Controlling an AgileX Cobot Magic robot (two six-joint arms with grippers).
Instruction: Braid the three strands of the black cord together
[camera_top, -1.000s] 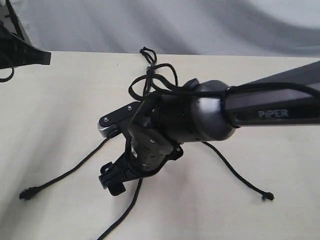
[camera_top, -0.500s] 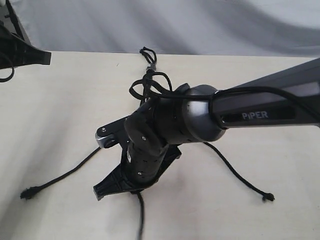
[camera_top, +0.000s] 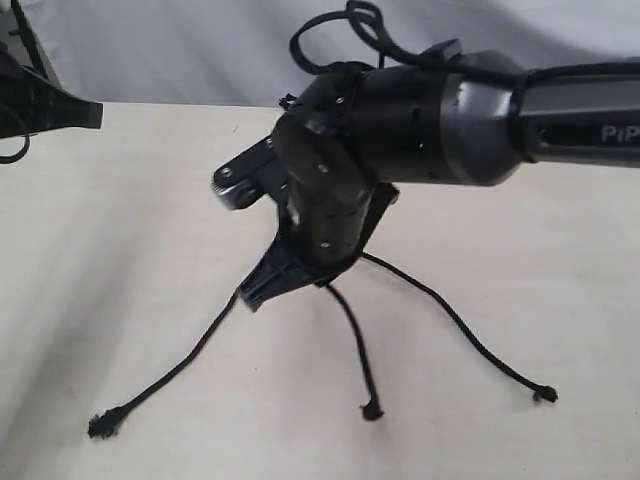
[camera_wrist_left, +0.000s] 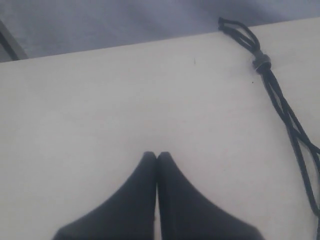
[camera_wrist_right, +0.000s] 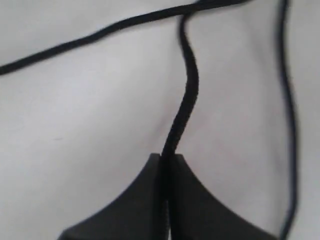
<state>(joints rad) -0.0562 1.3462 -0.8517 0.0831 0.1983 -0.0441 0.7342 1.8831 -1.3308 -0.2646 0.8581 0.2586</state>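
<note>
The black cord lies on the pale table (camera_top: 120, 250). Its small loop (camera_wrist_left: 237, 30) and knot (camera_wrist_left: 260, 62) sit near the far edge, and the strands (camera_wrist_left: 290, 125) run back from there. Three strands fan out toward me: the left strand (camera_top: 170, 370), the middle strand (camera_top: 352, 340) and the right strand (camera_top: 470, 340), each with a frayed tip. My right gripper (camera_top: 258, 292) hangs over the middle, pointing down, shut on one strand (camera_wrist_right: 186, 100); which of the three I cannot tell. My left gripper (camera_wrist_left: 157, 154) is shut and empty, well away from the cord.
The right arm's thick body (camera_top: 420, 110) and its looping cable (camera_top: 330, 30) hide the upper part of the strands. A dark piece of the left arm (camera_top: 40, 105) sits at the far left. Grey cloth (camera_top: 150, 50) hangs behind the table's far edge.
The right arm has risen and swung toward the far edge, its gripper shutting on a strand. The strands were dragged along; the middle tip came into view and the left tip slid right.
</note>
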